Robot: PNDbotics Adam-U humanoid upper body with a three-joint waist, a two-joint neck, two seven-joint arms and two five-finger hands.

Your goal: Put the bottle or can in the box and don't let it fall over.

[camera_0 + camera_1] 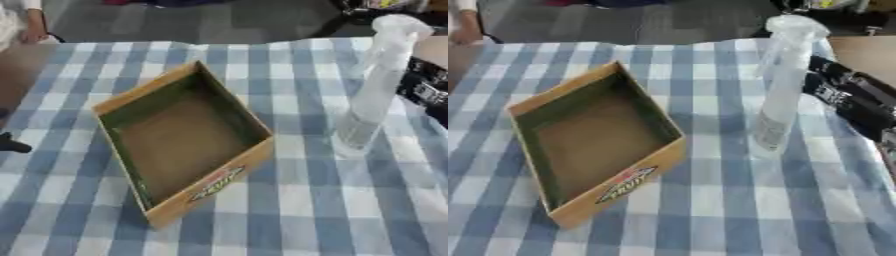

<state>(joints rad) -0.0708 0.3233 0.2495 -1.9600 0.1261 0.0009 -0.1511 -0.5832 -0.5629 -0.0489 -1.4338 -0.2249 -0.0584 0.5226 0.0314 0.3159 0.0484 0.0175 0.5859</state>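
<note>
A tall clear spray bottle (780,85) stands upright on the blue and white checked cloth, to the right of the box. The open cardboard box (184,135) is shallow and has nothing in it, with a printed logo on its near wall. It sits askew at the table's middle. My right hand (846,100) comes in from the right, black fingers held straight, their tips at the bottle's right side; whether they touch it I cannot tell. Only a small black part of my left hand (12,146) shows at the left edge.
The checked tablecloth (306,210) covers the table; its right edge (859,55) lies just behind the bottle. Dark floor and clutter lie beyond the far edge.
</note>
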